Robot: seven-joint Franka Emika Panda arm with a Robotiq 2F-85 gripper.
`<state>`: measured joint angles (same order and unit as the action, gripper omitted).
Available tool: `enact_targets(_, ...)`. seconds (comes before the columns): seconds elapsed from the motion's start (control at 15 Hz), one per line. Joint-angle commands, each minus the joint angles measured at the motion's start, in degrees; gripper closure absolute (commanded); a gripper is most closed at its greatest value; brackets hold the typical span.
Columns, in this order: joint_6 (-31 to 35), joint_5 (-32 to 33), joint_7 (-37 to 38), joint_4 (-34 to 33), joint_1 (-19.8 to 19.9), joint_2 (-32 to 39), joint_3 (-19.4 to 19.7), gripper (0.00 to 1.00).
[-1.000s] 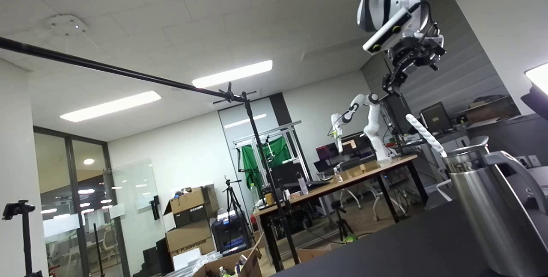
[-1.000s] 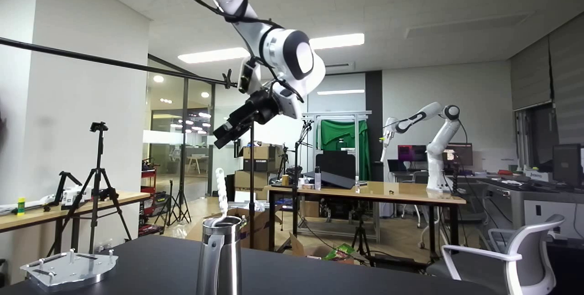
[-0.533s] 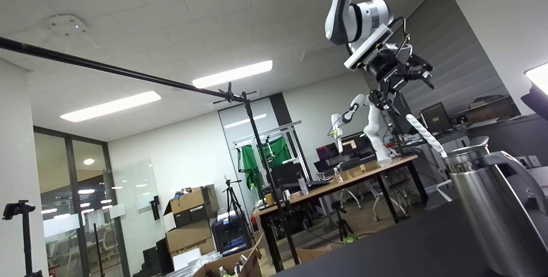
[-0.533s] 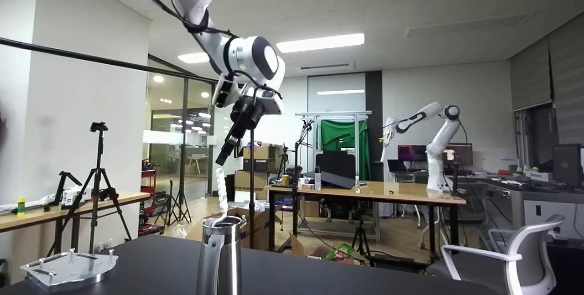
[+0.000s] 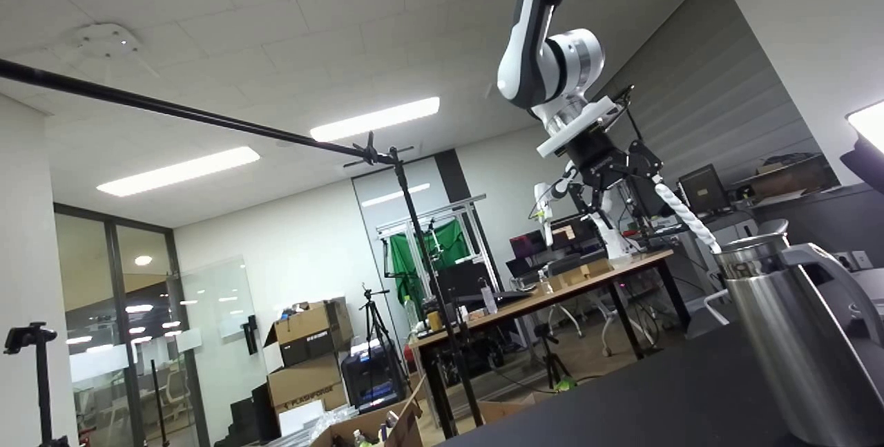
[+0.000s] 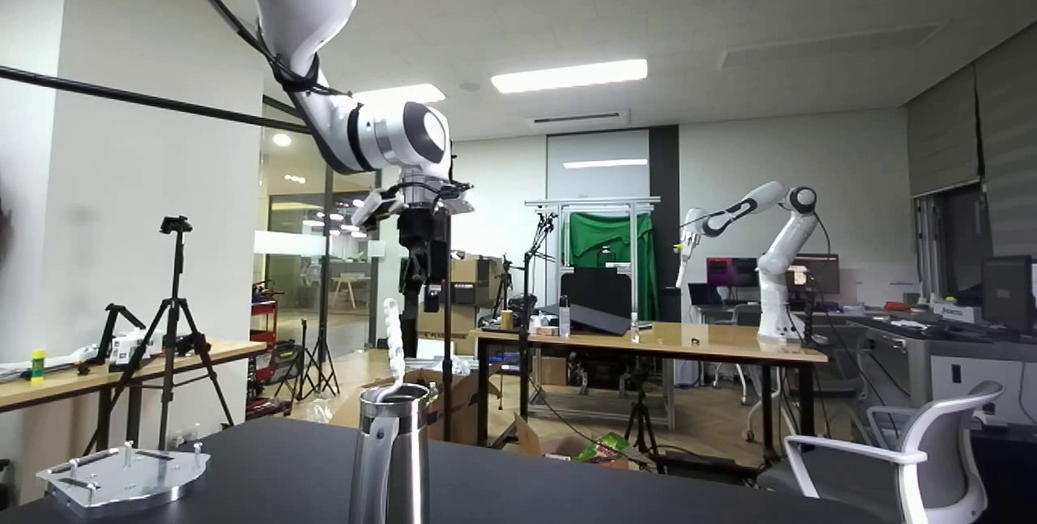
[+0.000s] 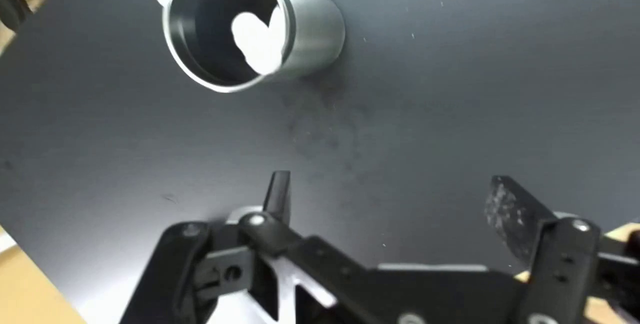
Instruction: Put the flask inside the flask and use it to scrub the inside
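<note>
Swung down near-vertical: my black two-finger gripper (image 7: pixel 392 191), jaws apart. Silver steel flask (image 7: pixel 317 28) w/ white twisted rod (image 7: pixel 257 43) ~11 o'clock, wrist view; I prob. must shift there pre-grasp.

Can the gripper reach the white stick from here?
Likely yes: the gripper is open, and the wrist view shows nothing between it and the white stick poking out of the jug. It probably must shift over first.
</note>
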<state>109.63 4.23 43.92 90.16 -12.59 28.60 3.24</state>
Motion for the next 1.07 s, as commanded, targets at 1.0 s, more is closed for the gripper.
enact_targets(1.0, 2.5, 10.2, 1.6, 21.7, 0.8, -18.3, -3.6, 0.0)
